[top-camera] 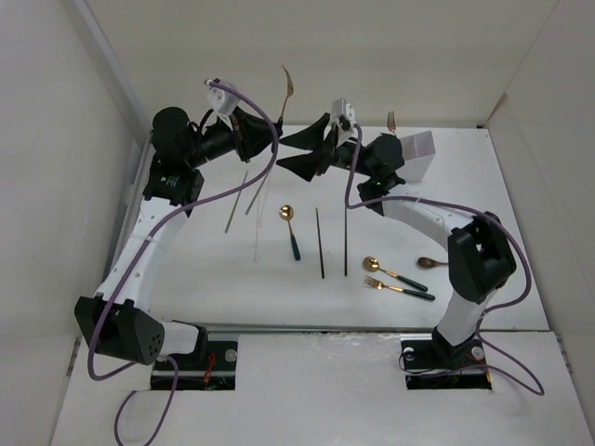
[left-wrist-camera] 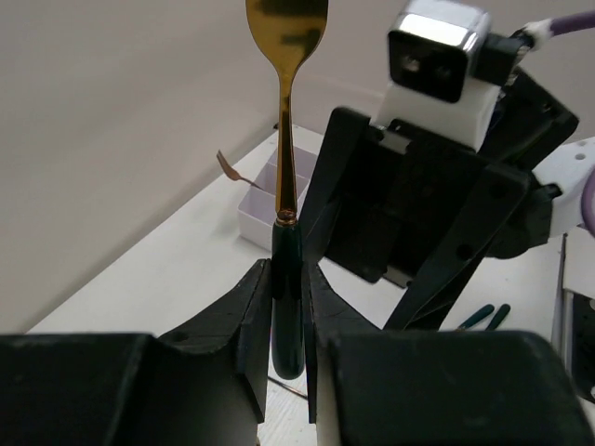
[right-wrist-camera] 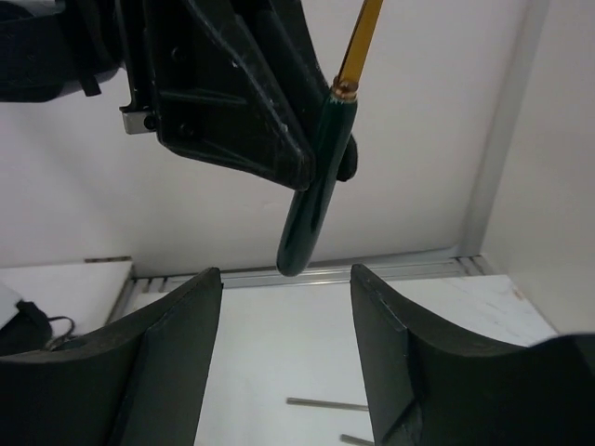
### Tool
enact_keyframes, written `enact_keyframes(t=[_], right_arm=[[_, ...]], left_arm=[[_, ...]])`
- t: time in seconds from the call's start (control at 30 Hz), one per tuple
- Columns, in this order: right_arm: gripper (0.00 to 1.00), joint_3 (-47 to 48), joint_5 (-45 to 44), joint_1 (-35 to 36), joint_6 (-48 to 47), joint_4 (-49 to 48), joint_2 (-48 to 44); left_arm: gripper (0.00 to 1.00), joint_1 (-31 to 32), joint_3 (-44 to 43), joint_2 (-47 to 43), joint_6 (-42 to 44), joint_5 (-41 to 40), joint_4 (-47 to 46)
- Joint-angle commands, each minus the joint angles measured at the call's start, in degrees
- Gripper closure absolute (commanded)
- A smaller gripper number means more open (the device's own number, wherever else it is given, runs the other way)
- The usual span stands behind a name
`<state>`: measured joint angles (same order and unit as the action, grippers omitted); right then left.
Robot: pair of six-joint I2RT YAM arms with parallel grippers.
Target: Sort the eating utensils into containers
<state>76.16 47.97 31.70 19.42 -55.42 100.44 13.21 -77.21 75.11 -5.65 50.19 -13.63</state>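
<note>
Firmly the left gripper [left-wrist-camera: 285,288] pinches the dark green handle of a gold fork [left-wrist-camera: 286,37], tines up. Opposite, the right gripper [right-wrist-camera: 284,279] stands wide open, the handle's end just above its gap, blocking the white holder [top-camera: 420,158] behind, where one fork [top-camera: 391,119] stands.

Green-handled gold fork [left-wrist-camera: 286,195] held upright aloft; fork [top-camera: 390,119] seemingly stands in white holder [top-camera: 420,158].

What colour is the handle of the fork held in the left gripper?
The fork handle is dark green; clearest in the left wrist view.
</note>
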Motion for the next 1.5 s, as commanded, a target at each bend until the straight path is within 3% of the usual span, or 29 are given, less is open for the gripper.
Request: enact_keyframes(t=[0.0, 0.2, 0.37, 0.43, 0.53, 0.63, 0.67, 0.7, 0.8, 0.83, 1.03, 1.2, 1.33, 1.47], right_arm=[[0.38, 3.20, 0.55, 1.26, 5.79, -7.94, 0.19], [0.54, 5.83, 1.25, 1.26, 7.56, -8.66, 2.38], [0.62, 5.84, 0.03, 1.78, 7.56, -8.13, 2.92], [0.73, 5.84, 0.02, 1.78, 7.56, -8.13, 3.52], [0.82, 6.45, 0.64, 1.78, 7.56, -7.51, 4.06], [1.00, 6.46, 0.64, 1.78, 7.56, -8.12, 4.06], [1.00, 5.93, 0.64, 1.78, 7.56, -8.65, 4.06], [1.00, 5.15, 0.64, 1.78, 7.56, -9.18, 4.06], [1.00, 3.48, -0.94, 1.09, 7.56, -10.41, 3.53], [1.00, 3.47, -0.94, 0.47, 7.56, -8.58, 3.01], [1.00, -3.20, -9.27, -11.38, -1.20, 6.08, -1.12], [1.00, -6.29, -21.40, -21.58, -17.65, 22.25, -4.91], [1.00, -7.43, -26.06, -28.96, -23.10, 25.17, -3.16], [1.00, -5.68, -27.22, -31.44, -25.13, 27.03, 0.89]], left_arm=[[1.00, 0.76, 0.74, -2.69, -3.67, 2.10, -7.03], [1.00, 1.29, 3.99, -3.92, -3.14, 2.63, -7.03], [1.00, 2.52, 4.00, -3.92, -3.14, 2.63, -7.03], [1.00, 2.52, 4.00, -3.92, -3.14, 2.11, -7.03], [1.00, 2.52, 4.00, -3.92, -3.66, 2.10, -7.55], [1.00, 2.52, 4.52, -3.92, -3.67, 2.10, -7.55], [1.00, 2.52, 4.52, -3.92, -3.67, 2.10, -7.55], [0.90, 2.52, 4.52, -3.92, -3.67, 1.40, -6.77], [0.27, 2.52, 4.52, -3.92, -3.67, 0.09, -5.19], [0.01, 2.52, 4.52, -3.92, -3.67, -0.44, -4.31], [0.00, 2.52, 4.52, -4.97, 2.21, -11.59, 1.67], [0.00, 1.47, 6.54, -6.29, 4.24, -22.23, 3.52], [0.00, 0.94, 8.74, -7.34, 5.30, -23.48, 4.05], [0.00, 0.94, 10.06, -7.35, 5.30, -24.00, 4.05]])
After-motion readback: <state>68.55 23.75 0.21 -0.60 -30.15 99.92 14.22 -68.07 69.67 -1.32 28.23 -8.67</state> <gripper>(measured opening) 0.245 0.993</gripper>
